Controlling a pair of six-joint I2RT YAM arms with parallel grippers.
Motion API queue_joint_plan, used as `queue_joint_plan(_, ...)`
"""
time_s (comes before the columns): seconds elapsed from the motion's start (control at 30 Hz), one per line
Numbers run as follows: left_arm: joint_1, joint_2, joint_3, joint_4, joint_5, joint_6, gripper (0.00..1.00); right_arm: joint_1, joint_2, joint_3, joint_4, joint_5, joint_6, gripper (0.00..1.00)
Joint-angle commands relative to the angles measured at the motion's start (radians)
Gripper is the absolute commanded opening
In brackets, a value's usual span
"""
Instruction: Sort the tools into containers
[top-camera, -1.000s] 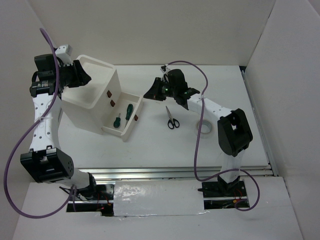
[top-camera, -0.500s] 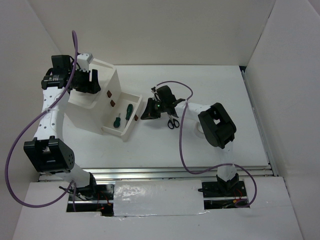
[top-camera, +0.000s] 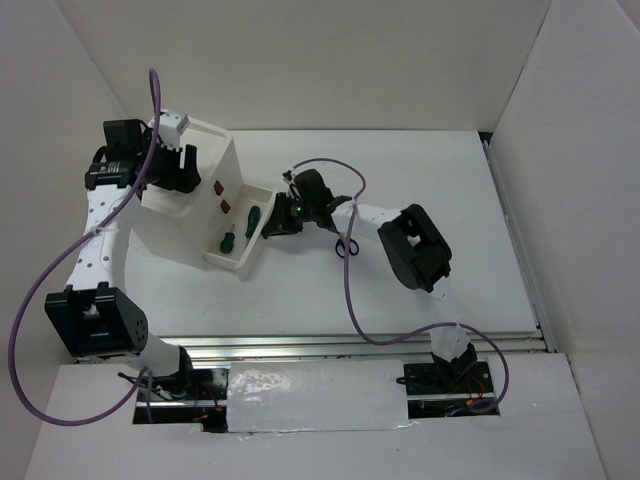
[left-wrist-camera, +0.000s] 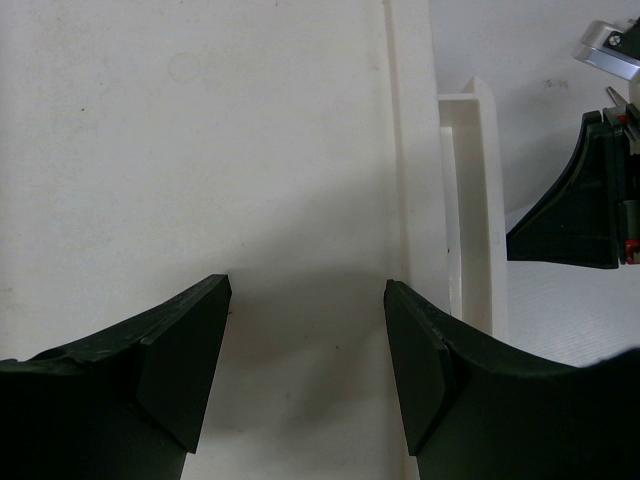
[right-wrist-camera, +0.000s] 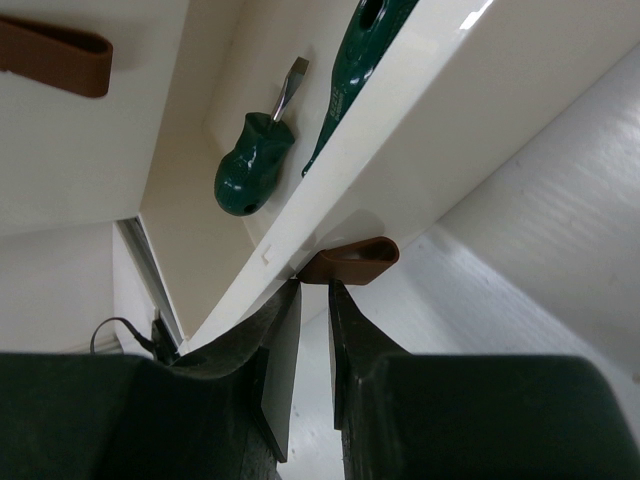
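The right gripper (right-wrist-camera: 315, 290) is holding its smooth dark fingers almost together, with only a thin slit between them. Their tips are meeting the front wall of the open drawer (right-wrist-camera: 440, 120) just beside the end of its glossy red-brown handle (right-wrist-camera: 350, 261), not closing around it. Inside the shallow white plastic tray, the short screwdriver (right-wrist-camera: 250, 170) is lying with its bulbous green grip and flat steel tip showing. The longer screwdriver (right-wrist-camera: 355, 60) is resting close beside it along the front wall. The drawer is standing out from the tall, box-shaped white cabinet (top-camera: 200, 150). The left gripper (left-wrist-camera: 308, 290) is hovering over the cabinet's matte top face with its fingers wide apart. The black-handled scissors (top-camera: 346, 246) are lying on the white table (top-camera: 430, 170) under the right forearm, apart from the drawer.
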Motion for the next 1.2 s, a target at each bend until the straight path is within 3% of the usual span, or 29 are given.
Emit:
queue_joint_plan(0.0, -0.025, 0.023, -0.068, -0.146, 0.03, 0.015, 0.77, 0.013, 0.037, 0.072, 0.095, 0.008, 0.022, 0.25)
queue_joint_plan(0.3, -0.036, 0.041, -0.107, -0.131, 0.048, 0.018, 0.76, 0.014, 0.126, 0.173, 0.197, 0.011, 0.128, 0.3)
queue_joint_plan(0.8, -0.037, 0.061, -0.145, -0.126, 0.05, 0.013, 0.73, 0.059, 0.314, 0.388, 0.296, 0.072, 0.169, 0.38)
queue_joint_plan(1.17, -0.037, 0.083, -0.145, -0.119, 0.036, -0.008, 0.71, 0.102, 0.336, 0.44, 0.372, 0.097, 0.196, 0.42)
